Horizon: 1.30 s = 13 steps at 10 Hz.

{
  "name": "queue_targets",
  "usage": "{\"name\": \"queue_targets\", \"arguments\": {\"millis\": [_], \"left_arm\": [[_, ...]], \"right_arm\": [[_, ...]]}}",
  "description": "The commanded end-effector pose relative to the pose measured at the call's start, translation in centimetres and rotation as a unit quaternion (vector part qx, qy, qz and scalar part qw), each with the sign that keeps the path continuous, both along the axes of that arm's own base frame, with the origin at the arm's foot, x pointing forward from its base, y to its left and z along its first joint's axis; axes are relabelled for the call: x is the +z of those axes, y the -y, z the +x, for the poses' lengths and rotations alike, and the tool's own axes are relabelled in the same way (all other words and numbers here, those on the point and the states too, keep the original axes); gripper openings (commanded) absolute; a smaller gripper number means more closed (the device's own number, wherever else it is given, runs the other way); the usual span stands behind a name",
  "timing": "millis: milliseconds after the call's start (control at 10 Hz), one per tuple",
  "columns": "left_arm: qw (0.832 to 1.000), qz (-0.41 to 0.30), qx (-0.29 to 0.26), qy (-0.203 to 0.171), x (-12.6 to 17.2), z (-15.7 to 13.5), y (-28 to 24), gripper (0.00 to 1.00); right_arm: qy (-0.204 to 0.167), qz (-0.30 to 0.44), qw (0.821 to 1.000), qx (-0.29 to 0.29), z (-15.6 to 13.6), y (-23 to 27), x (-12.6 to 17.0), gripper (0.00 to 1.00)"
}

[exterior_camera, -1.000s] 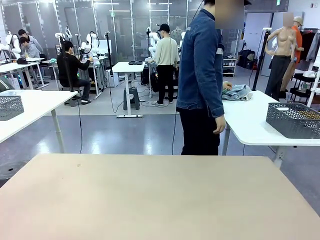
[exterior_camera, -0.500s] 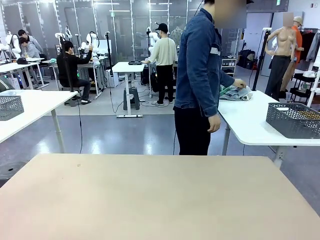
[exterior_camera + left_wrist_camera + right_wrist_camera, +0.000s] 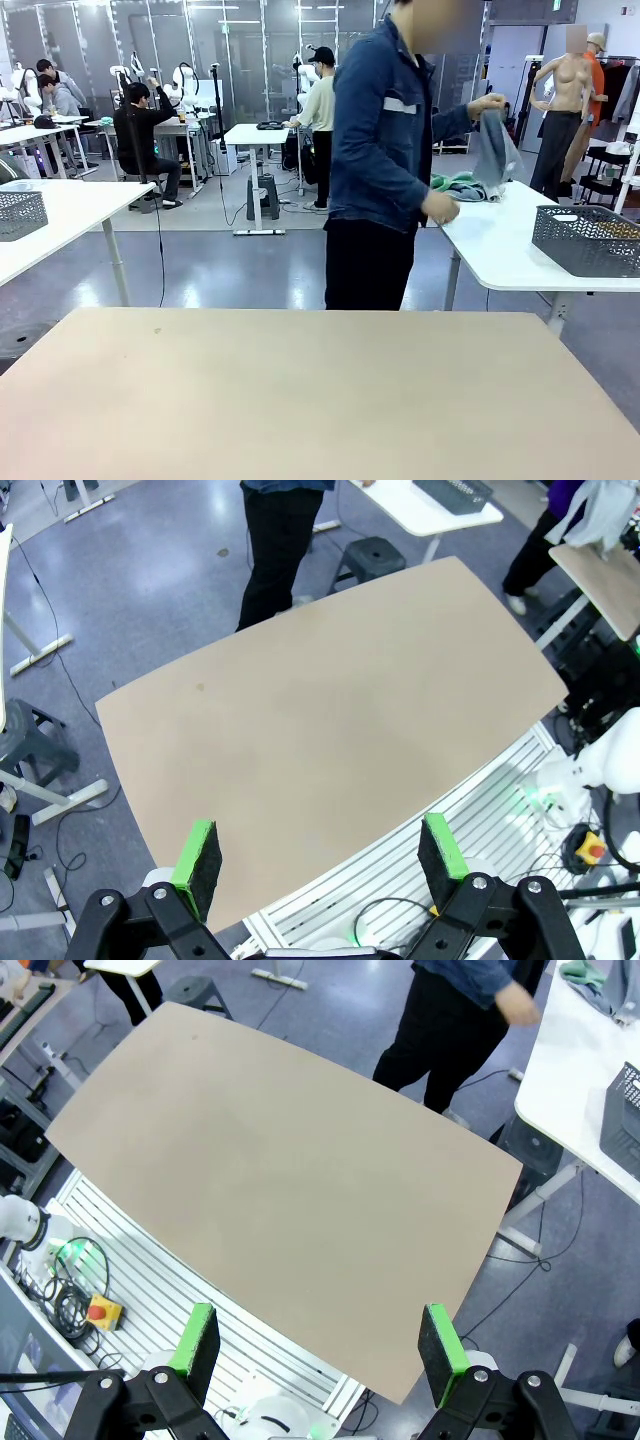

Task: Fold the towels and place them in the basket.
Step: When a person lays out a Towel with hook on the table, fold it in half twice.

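Standing at a white side table point(image 3: 500, 250), a person point(image 3: 385, 150) holds up a blue-grey towel point(image 3: 495, 150) over a small heap of towels point(image 3: 456, 186), the dark basket point(image 3: 585, 240) nearby. Left gripper point(image 3: 320, 842) and right gripper point(image 3: 318, 1322) hang above the tan table point(image 3: 320, 700), jaws wide apart, empty.

Table point(image 3: 300, 400): matt, smooth beige top, like laminated board. Towels point(image 3: 497, 150): soft dull cloth, a little fuzzy. Basket point(image 3: 588, 240): dark matt mesh, metal or plastic not clear. Side table point(image 3: 500, 255): smooth white top, faint sheen. Floor point(image 3: 250, 270): glossy grey, with reflections. Jacket point(image 3: 385, 140): blue denim.
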<state>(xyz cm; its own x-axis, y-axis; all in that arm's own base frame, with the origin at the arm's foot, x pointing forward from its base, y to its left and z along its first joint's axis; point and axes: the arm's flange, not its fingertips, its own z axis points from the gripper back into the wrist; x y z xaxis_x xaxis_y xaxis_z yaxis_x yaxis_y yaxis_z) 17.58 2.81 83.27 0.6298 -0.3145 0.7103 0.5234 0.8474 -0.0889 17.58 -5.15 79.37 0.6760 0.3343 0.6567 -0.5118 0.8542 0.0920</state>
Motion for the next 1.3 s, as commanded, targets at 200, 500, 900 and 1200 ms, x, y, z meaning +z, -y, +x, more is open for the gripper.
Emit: {"name": "queue_targets", "arguments": {"millis": [200,500,900,1200], "left_arm": [[1.000,0.000,-0.001,0.001,0.05,-0.04,0.02,1.00],[1.000,0.000,-0.001,0.001,0.05,-0.04,0.02,1.00],[1.000,0.000,-0.001,0.001,0.05,-0.04,0.02,1.00],[1.000,0.000,-0.001,0.001,0.05,-0.04,0.02,1.00]], "right_arm": [[0.000,0.002,1.000,0.003,-0.04,0.01,-0.06,1.00],[0.000,0.002,1.000,0.003,-0.04,0.01,-0.06,1.00],[0.000,0.002,1.000,0.003,-0.04,0.01,-0.06,1.00],[0.000,0.002,1.000,0.003,-0.04,0.01,-0.06,1.00]]}}
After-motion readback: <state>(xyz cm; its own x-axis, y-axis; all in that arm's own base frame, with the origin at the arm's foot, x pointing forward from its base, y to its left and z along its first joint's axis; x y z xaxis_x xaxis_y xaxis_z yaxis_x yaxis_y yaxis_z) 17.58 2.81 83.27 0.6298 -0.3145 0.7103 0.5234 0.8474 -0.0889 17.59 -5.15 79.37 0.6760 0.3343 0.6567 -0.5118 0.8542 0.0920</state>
